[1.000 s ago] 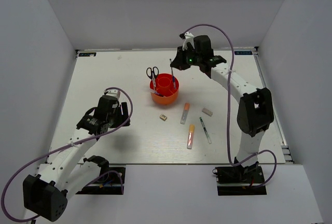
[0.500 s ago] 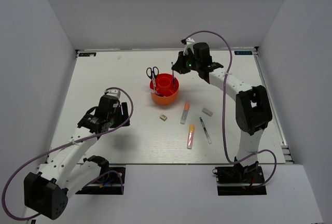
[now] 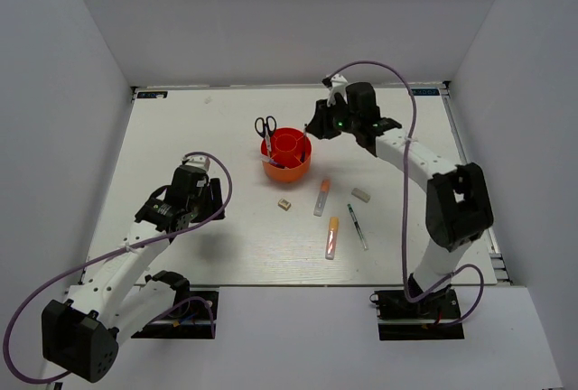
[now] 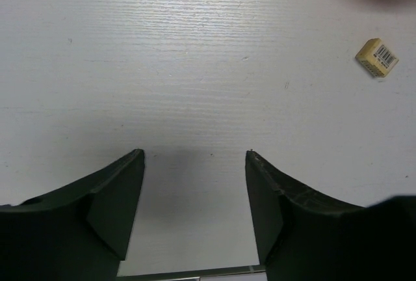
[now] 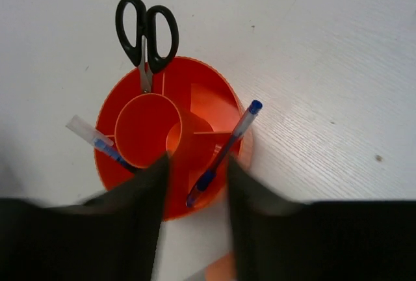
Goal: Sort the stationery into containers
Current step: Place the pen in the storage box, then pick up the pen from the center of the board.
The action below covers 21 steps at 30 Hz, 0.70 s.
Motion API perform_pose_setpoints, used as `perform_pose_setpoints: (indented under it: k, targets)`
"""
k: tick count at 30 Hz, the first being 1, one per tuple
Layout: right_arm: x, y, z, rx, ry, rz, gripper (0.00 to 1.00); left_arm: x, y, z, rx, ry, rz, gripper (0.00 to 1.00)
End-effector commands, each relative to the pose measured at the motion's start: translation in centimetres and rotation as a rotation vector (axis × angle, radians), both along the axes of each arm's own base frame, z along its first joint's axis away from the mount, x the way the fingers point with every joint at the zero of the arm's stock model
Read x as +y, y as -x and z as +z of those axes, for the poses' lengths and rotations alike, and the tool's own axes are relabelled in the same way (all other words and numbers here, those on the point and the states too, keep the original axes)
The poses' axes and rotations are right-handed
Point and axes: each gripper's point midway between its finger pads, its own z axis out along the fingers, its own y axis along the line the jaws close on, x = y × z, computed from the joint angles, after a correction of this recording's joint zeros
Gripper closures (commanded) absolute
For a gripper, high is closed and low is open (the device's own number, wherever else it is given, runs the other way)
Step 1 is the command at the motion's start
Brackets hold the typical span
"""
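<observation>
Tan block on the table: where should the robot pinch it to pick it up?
Probably from straight above, since the tan block lies flat on the table with nothing touching it. Pinch two opposite flat sides; it sits turned at an angle, so the grip should turn to match.

High overview, wrist close-ups (organiser (image 3: pixel 287 171) shared)

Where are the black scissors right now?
In the top view, the black scissors stand blades-down in the orange organiser. They sit at its far-left edge, with the handles sticking up above the rim.
</observation>
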Motion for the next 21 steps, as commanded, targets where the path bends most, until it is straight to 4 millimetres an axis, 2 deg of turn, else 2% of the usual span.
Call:
perform_pose_setpoints:
  k: [1,2,3,4,5,6,7,8,9,10,11,12,13,14,15,17,21]
  targets:
    - [-3.2,1.3,4.7,-0.088,0.053,-0.069,0.71,-0.2,-0.1,0.5,-0.021,0.015,-0.011,0.3]
    - [-4.7,1.1,4.0,-0.095,0.125,-0.123,0.94,-0.3,-0.1,0.5,-0.023,0.022,-0.015,0.37]
    - [-5.5,1.9,3.9,-0.084,0.152,-0.137,1.0,-0.4,-0.2,0.7,-0.03,0.026,-0.018,0.63]
    - [-7.2,4.0,1.8,0.02,0.236,-0.132,1.0,-0.6,-0.2,0.7,-0.03,0.034,-0.023,0.76]
    - [-7.8,5.2,0.3,0.048,0.292,-0.086,1.0,-0.6,0.0,0.7,-0.029,0.038,-0.026,0.85]
    - [-8.8,7.3,-1.4,0.13,0.347,-0.058,1.0,-0.8,-0.1,0.9,-0.031,0.045,-0.031,0.95]
    - [-9.4,8.5,-2.5,0.165,0.391,-0.019,1.0,-0.9,-0.1,0.9,-0.03,0.051,-0.035,0.95]
    - [-10.6,10.7,-4.6,0.239,0.463,0.029,1.0,-1.1,-0.1,1.0,-0.033,0.061,-0.04,0.95]
    - [-11.2,12.5,-5.7,0.303,0.495,0.055,1.0,-1.2,-0.1,1.0,-0.028,0.065,-0.041,0.91]
    - [-11.7,13.3,-6.2,0.323,0.515,0.069,1.0,-1.3,0.1,0.8,-0.016,0.065,-0.048,0.64]
    - [-12.4,14.8,-7.8,0.365,0.54,0.082,0.9,-1.3,0.1,0.8,-0.013,0.069,-0.048,0.48]
    - [-12.6,15.0,-7.7,0.349,0.55,0.076,0.74,-1.4,0.0,0.8,-0.014,0.069,-0.047,0.36]
    - [-12.7,15.3,-7.5,0.344,0.548,0.077,0.62,-1.4,0.1,0.7,-0.009,0.071,-0.05,0.29]
    - [-12.9,15.8,-7.7,0.355,0.554,0.081,0.56,-1.5,0.2,0.9,-0.014,0.075,-0.052,0.23]
    - [-13.0,16.0,-7.8,0.366,0.557,0.078,0.56,-1.4,0.2,0.8,-0.008,0.071,-0.051,0.23]
    - [-13.5,16.3,-8.3,0.388,0.574,0.064,0.61,-1.4,0.1,0.8,-0.009,0.071,-0.05,0.23]
    - [-13.7,17.2,-9.5,0.438,0.59,0.07,0.62,-1.4,0.1,0.8,-0.01,0.072,-0.051,0.23]
